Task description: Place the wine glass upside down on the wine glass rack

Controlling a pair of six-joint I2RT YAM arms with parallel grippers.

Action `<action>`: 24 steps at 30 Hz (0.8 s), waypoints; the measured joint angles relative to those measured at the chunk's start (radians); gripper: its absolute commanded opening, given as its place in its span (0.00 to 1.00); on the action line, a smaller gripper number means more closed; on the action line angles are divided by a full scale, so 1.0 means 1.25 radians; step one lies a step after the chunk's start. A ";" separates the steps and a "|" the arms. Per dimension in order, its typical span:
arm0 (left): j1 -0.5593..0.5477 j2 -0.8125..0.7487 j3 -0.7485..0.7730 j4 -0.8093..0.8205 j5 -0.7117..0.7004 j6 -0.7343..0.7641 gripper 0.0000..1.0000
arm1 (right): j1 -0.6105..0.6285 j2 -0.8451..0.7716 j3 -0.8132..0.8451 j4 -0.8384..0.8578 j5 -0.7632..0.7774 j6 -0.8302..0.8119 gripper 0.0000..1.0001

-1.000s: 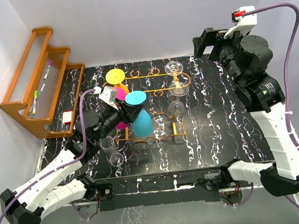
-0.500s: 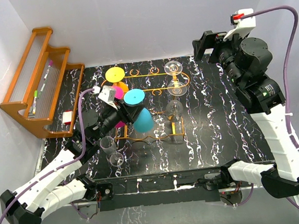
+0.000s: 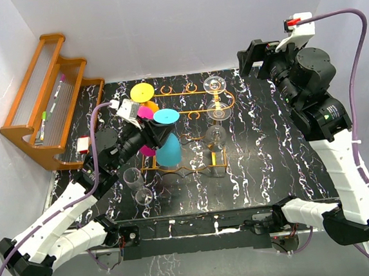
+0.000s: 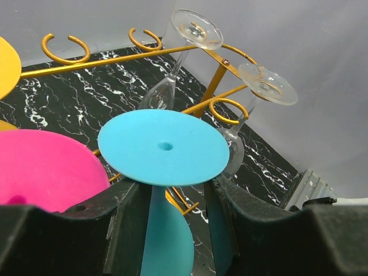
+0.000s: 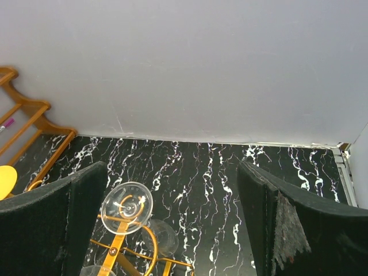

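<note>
Fingers (image 4: 129, 224) of my left gripper (image 4: 171, 201) had opened around the inverted blue wine glass's stem, with the wine glass rack (image 4: 115, 57) rails at twelve o'clock. Hanging step, I judged: next, that gripper needed backing away. My right gripper (image 5: 172, 184) hung spread, empty.

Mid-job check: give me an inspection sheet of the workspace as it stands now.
Surface: black marbled table, nothing spilled.
Job's things: blue wine glass upside down at the near-left end of the wine glass rack; seating unclear.
Clutter: pink glass, yellow glass, two clear glasses inverted on rack; two loose clear glasses on table; wooden rack holding markers; small white-red item.
Pincers: left pincer part open around blue glass's stem; right pincer open, empty, raised back right.
Cables: purple cables, one per arm, touching no glassware.
Surroundings: white walls; nothing else seen.
</note>
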 measured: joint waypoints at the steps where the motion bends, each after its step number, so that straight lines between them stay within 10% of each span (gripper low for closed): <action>1: 0.000 0.000 0.005 -0.008 0.000 0.001 0.39 | 0.000 -0.001 0.000 0.000 0.000 0.000 0.98; 24: 0.016 0.031 0.090 -0.123 -0.003 0.046 0.40 | 0.000 -0.026 -0.013 -0.004 -0.003 -0.002 0.98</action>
